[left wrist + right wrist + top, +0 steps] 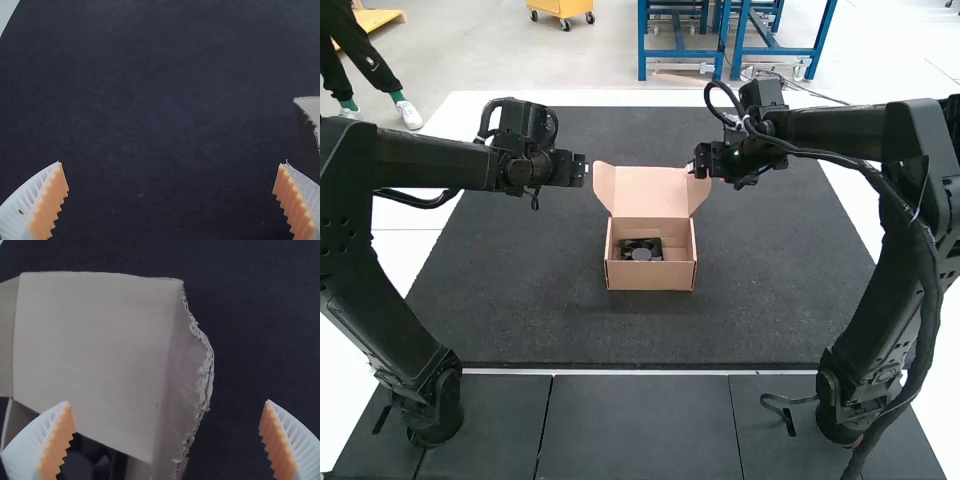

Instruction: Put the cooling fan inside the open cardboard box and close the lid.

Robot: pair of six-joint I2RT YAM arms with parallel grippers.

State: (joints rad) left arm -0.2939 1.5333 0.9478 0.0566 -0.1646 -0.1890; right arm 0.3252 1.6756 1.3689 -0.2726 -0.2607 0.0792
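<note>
The fan (642, 249) lies inside the box (650, 268), mid-mat, with the lid (650, 192) standing up at the back. The right gripper (698, 163) hangs at the lid's upper right corner, jaws spread, with the ragged side edge (202, 370) between them. The left gripper (582, 168) hovers just off the lid's left edge, jaws spread too, above the mat (520, 280), which runs wide around the box.
</note>
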